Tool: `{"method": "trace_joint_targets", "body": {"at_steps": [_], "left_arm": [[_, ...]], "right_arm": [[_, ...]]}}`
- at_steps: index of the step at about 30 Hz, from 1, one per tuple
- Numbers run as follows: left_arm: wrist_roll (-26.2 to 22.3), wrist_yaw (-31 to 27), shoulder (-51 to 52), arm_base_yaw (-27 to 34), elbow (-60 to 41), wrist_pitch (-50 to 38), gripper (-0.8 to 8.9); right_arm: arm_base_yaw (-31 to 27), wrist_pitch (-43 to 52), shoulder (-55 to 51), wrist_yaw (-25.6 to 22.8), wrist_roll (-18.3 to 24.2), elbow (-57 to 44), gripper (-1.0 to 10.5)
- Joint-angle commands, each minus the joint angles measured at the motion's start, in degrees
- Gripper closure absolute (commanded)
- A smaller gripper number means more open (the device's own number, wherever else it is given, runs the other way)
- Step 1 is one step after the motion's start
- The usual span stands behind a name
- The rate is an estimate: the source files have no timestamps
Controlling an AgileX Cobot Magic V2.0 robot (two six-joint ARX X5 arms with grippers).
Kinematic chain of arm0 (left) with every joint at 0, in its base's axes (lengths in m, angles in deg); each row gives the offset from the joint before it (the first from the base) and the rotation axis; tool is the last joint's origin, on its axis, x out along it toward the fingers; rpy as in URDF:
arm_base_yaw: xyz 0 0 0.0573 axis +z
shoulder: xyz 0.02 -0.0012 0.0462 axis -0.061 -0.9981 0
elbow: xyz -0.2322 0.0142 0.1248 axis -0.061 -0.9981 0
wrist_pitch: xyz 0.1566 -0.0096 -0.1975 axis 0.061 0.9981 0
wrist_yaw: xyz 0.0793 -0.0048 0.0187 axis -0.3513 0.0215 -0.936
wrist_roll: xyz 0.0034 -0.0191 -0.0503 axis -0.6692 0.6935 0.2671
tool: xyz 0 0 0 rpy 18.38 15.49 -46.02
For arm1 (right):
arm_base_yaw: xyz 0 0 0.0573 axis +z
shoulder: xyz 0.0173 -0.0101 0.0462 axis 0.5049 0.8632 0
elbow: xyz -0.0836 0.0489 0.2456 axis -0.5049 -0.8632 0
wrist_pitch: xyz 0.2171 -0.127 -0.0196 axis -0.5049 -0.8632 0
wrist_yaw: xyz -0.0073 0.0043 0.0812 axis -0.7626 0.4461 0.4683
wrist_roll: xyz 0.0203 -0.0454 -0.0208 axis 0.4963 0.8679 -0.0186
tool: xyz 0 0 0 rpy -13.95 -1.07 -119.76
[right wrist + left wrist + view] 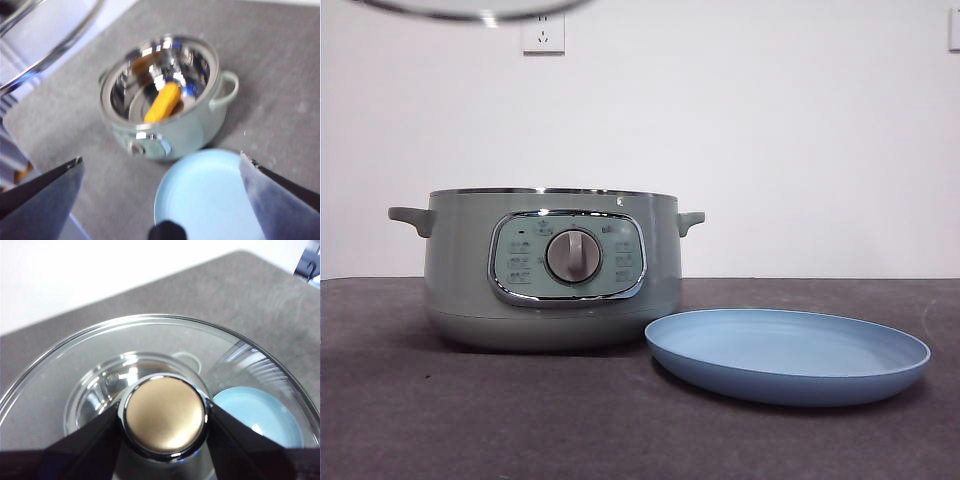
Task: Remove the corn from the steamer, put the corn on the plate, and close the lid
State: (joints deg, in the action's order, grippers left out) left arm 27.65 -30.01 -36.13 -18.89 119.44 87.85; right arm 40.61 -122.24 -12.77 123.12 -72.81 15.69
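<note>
The left hand is pinched on the round knob of the lid, one black jaw pressed against each side of it; in the left wrist view the knob looks golden under the light, with a chrome ring around it. The glass dome spreads out around the knob, and through it a piece of the plate shows light blue below. The lid is held high above the surface: in the front view only a curved stretch of its steel rim shows at the top edge, above the steamer and clear of it. The right hand hangs above the scene with its two jaws spread wide apart and nothing between them, looking down on pot and plate. The steamer stands open on the dark grey surface, its control panel and silver dial facing the front camera. Inside its shiny metal bowl lies the corn, a short yellow-orange cob resting on its side near the middle, alone in the pot as far as the blurred right wrist view lets one tell. The plate sits on the surface just beside the steamer, on the side by its right-hand handle in the front view, and holds nothing.
</note>
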Motion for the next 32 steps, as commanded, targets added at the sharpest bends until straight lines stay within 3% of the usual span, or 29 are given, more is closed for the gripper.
{"method": "trace_joint_targets", "body": {"at_steps": [1,8,14,21,32], "left_arm": [[-0.2,0.2,3.4,0.0,0.5,0.6,8.22],[-1.1,0.3,10.5,0.0,0.5,6.3,8.22],[-1.1,-0.2,16.6,0.0,0.5,12.0,8.22],[-1.1,-3.0,22.4,0.0,0.5,17.5,8.22],[0.4,-3.0,29.2,0.0,0.5,22.4,8.22]], "right_arm": [[0.7,3.4,1.8,-0.2,-5.1,0.2,3.5],[5.5,12.2,9.2,-1.1,-9.6,0.2,3.5],[12.9,16.6,18.4,-8.3,-10.3,3.5,3.5],[20.5,16.4,33.0,-15.5,-10.3,15.8,3.5],[27.5,13.3,55.5,-22.3,-9.7,37.6,3.5]]}}
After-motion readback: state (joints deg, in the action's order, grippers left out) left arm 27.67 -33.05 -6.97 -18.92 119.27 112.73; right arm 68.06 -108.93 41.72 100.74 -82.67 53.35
